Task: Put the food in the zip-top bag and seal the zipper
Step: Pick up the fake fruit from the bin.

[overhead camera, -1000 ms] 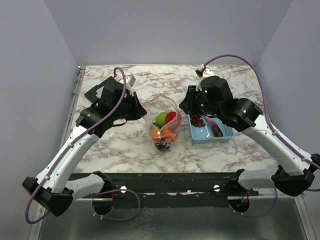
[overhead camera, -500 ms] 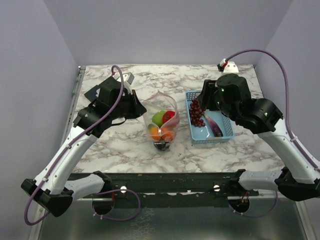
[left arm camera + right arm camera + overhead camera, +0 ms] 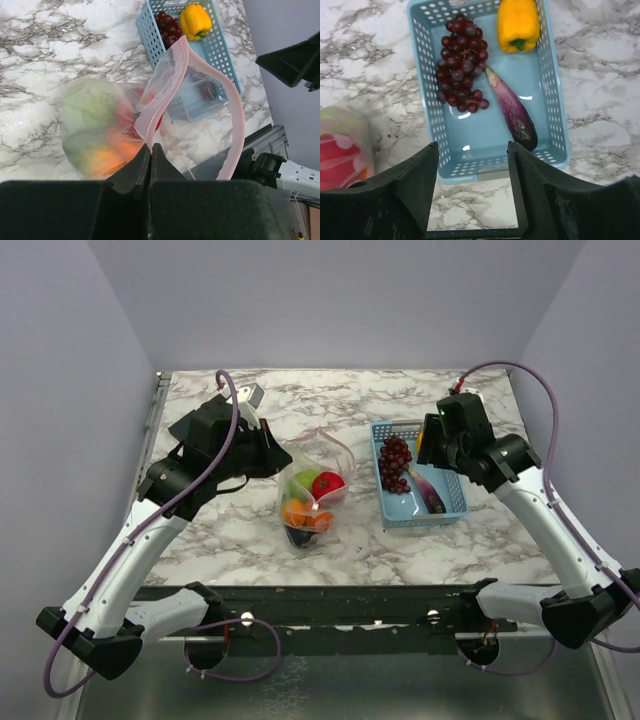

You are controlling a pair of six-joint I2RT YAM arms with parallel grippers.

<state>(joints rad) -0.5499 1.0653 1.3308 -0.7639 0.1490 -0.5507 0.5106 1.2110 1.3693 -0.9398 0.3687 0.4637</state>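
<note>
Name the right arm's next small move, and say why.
Probably lower the open right end effector onto the grapes and close. It hovers above the light-blue basket, which holds the grapes, an eggplant and a yellow pepper. The left end effector pinches the zip-top bag at its pink zipper, with the mouth open.

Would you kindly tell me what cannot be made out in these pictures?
Top view: the pepper is largely hidden under the right gripper; the left gripper has its jaws hidden by its wrist; the dark piece low in the bag is too small to name.
Left wrist view: plastic blurs the food in the bag.
Right wrist view: the left edge cuts off the bag.
</note>
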